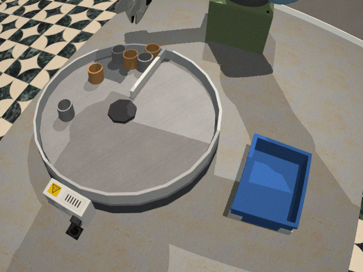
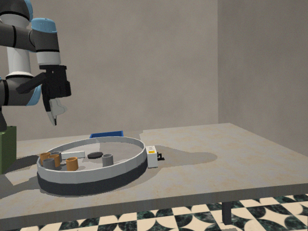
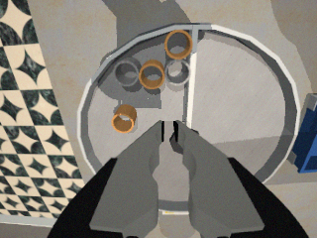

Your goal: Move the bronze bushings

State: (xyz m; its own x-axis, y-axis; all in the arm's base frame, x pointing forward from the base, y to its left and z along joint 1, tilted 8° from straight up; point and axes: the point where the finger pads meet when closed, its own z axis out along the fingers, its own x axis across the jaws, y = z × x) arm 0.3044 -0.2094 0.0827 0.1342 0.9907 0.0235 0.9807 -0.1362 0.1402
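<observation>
The gripper (image 1: 134, 21) (image 2: 55, 123) (image 3: 168, 122), narrow and gripping nothing, hangs above the bar (image 1: 144, 77) (image 2: 72, 155) (image 3: 191, 94). Bronze bushings sit left of it in the top view: one hard by it, two farther out. It should open modestly, descend straight (steel neighbours crowd closely). Beyond the bar's inner end, a yellow warning label (image 1: 54, 189) (image 2: 151, 151) shows no readable words.

In the top view, the arm (image 1: 286, 1) (image 2: 47, 42) and green block (image 1: 239, 29) (image 2: 8, 149) are cut off by the upper edge. In the exterior view, both are cropped at the left, and most of the blue crate (image 1: 264, 202) (image 2: 107, 134) (image 3: 308, 144) is hidden behind the turntable (image 1: 123, 199) (image 2: 99, 176) (image 3: 296, 106). In the wrist view, the crate is cropped at the right, and the dark hub (image 1: 122, 111) (image 2: 95, 155) (image 3: 175, 143) is partly covered by the fingers (image 1: 139, 13) (image 2: 52, 118).
</observation>
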